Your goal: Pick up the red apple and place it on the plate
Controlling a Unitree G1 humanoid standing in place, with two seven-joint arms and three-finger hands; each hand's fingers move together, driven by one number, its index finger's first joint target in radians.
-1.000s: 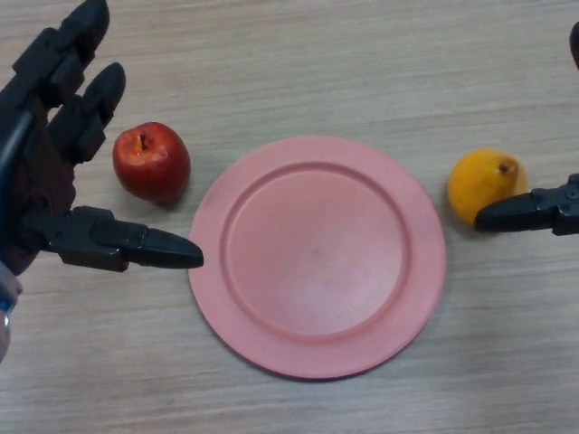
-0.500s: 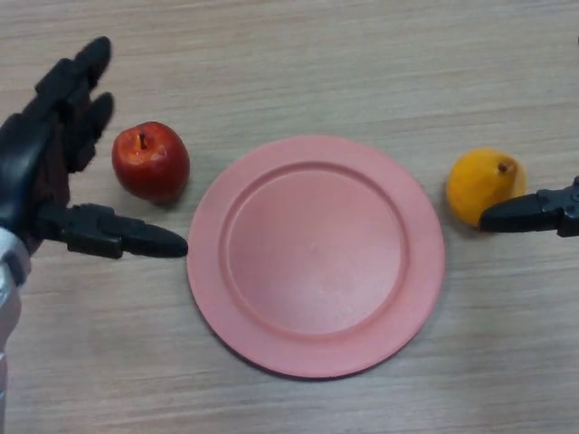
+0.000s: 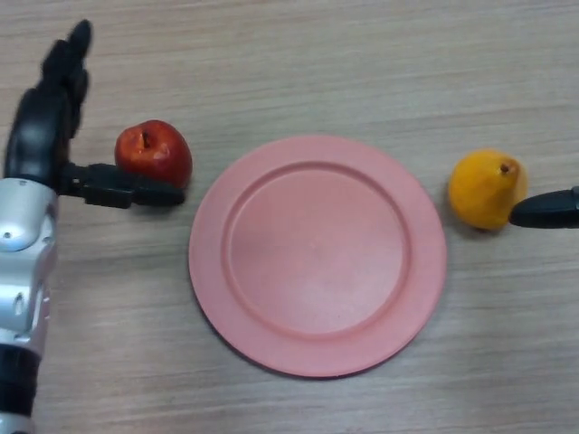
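Note:
A red apple rests on the wooden table, just left of the pink plate. My left hand stands open beside the apple on its left. Its fingers point away from me and its thumb reaches along the apple's near side, close to it or touching. Nothing lies on the plate. At the right edge only a fingertip of my right hand shows, close beside a yellow pear.
The yellow pear lies to the right of the plate. The wooden table stretches beyond the plate and the fruit.
My left hand has dropped and moved away from me toward the apple, its thumb now right at the apple's near side. The right hand has slid further out of the right edge.

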